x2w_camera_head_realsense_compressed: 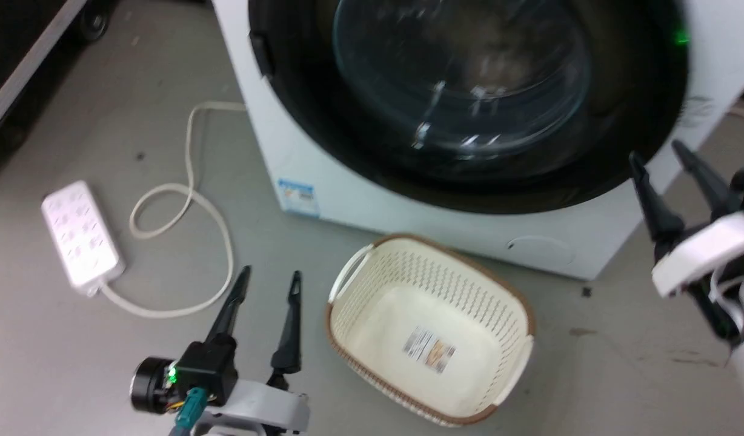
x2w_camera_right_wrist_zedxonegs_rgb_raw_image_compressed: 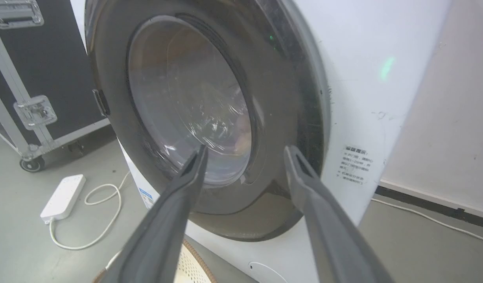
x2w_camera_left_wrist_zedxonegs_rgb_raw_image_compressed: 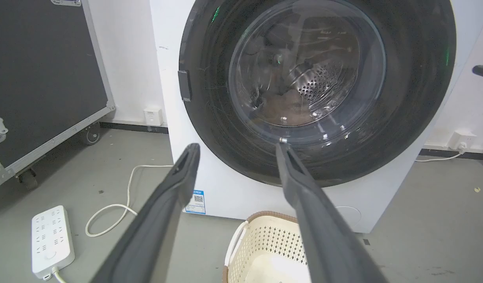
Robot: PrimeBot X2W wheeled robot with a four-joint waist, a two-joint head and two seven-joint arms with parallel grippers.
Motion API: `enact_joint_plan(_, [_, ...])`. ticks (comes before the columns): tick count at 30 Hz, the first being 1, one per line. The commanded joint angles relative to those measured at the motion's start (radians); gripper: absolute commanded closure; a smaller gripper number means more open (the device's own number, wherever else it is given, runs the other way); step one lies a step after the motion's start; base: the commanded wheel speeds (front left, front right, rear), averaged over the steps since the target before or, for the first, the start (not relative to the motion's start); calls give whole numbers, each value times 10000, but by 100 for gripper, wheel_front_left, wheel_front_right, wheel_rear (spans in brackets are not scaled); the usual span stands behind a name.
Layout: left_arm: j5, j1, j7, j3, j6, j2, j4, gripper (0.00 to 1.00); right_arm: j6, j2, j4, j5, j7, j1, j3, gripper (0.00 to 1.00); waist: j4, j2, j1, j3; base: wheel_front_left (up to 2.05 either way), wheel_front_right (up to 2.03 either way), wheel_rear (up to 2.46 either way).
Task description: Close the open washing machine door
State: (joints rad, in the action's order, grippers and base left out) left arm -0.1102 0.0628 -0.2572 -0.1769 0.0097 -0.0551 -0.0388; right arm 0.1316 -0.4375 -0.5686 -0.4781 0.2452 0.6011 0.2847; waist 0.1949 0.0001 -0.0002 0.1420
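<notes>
Black-rimmed glass is seen lying flat against the front of the white washer (x2w_camera_head_realsense_compressed: pixel 348 206): the washing machine door (x2w_camera_head_realsense_compressed: pixel 469 91) appears shut, its rim sitting flush with the panel in the right wrist view. The left hand (x2w_camera_head_realsense_compressed: pixel 270 274) is held low over the grey floor (x2w_camera_head_realsense_compressed: pixel 75 339), fingers spread apart and empty, just left of a cream basket (x2w_camera_head_realsense_compressed: pixel 372 284) set before the washer. The right hand (x2w_camera_head_realsense_compressed: pixel 657 151) is raised beside the door's lower right rim, fingers likewise parted, gripping nothing; whether the rim is touched cannot be told. A white power strip (x2w_camera_head_realsense_compressed: pixel 81 233) and its looped cable (x2w_camera_head_realsense_compressed: pixel 189 151) are laid on the floor at the left.
</notes>
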Motion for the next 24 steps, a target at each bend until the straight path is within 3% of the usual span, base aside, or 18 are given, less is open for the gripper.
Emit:
enact_joint_plan(1, [-46, -144, -45, 96, -40, -63, -44, 0, -9, 174, 228, 183, 88, -433, -296, 0, -590, -1, 2, -659, 0, 0, 0])
enact_joint_plan(8, [-123, -537, -45, 438, -203, -87, -304, 0, -9, 1557, 2532, 1998, 159, -3119, -2556, 0, -1143, -1, 2, -1354, 0, 0, 0])
enact_joint_plan(13, [-39, -758, -45, 530, -294, -84, -365, 0, -9, 3025, 4444, 3591, 163, -5067, -3946, 0, -1354, -1, 2, -1573, 0, 0, 0])
enact_joint_plan(18, [62, -852, -45, 478, -512, -94, -449, 0, -9, 3698, 5516, 4753, 164, -6397, -4182, 0, -1499, -1, 2, -1597, 0, 0, 0])
enact_joint_plan(24, [144, -872, -45, 514, -626, -88, -498, 0, -9, 3858, 5548, 4890, 165, -6988, -4070, 0, -1607, -1, 2, -1591, 0, 0, 0])
